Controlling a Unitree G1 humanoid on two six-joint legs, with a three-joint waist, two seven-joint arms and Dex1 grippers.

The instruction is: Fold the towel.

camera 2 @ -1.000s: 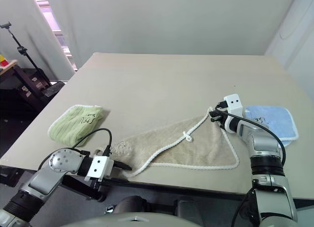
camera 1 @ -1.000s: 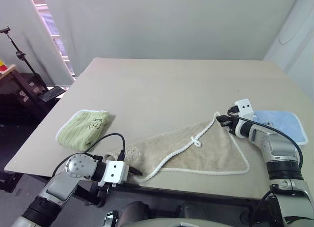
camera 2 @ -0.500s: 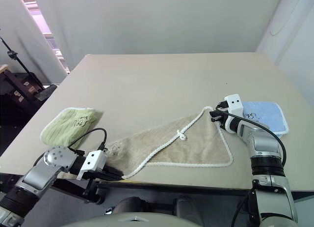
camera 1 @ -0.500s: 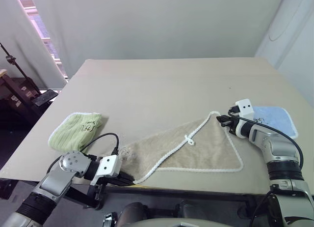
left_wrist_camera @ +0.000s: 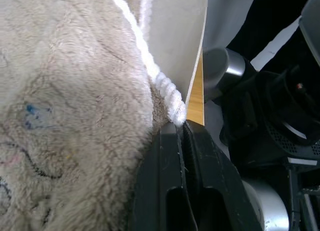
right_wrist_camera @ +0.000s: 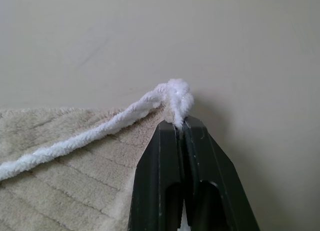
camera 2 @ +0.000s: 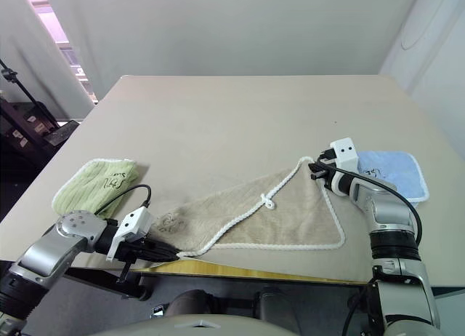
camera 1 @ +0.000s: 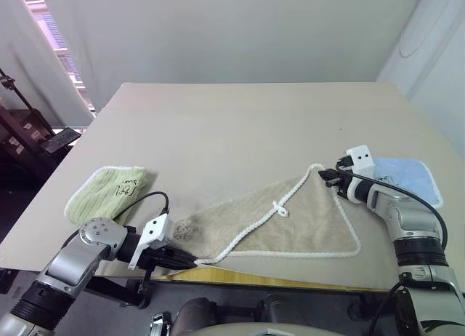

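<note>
**A:** How far along is the fold, starting from the robot's left?

**B:** The light green towel (camera 1: 107,190) lies bunched near the table's (camera 1: 240,118) left edge, just left of the towel (camera 1: 290,220), and is no part of the job. Next comes the left gripper (camera 1: 187,262), at the table's near edge. Its fingers are clenched on the towel's near-left corner, right on the white corded edging, as the left wrist view shows.

**A:** And the towel itself?

**B:** It lies spread in a rough triangle along the table's near edge, one layer doubled over another by the look of it. The white edging runs diagonally across it, with the small white loop (camera 1: 278,207) about midway along. Dark handwritten marks sit close to the corner the left gripper holds.

**A:** The other side?

**B:** The right gripper (camera 1: 328,177) is clenched on the towel's far-right point; the right wrist view shows the cord's knotted end pinched between the fingers. A light blue towel (camera 1: 408,179) lies flat just right of that gripper, near the table's right edge.

**A:** So what is done?

**B:** I'd judge both corners secured and one diagonal fold laid. No neat rectangle yet: the held corners have yet to be brought together and the cloth squared off.
</note>
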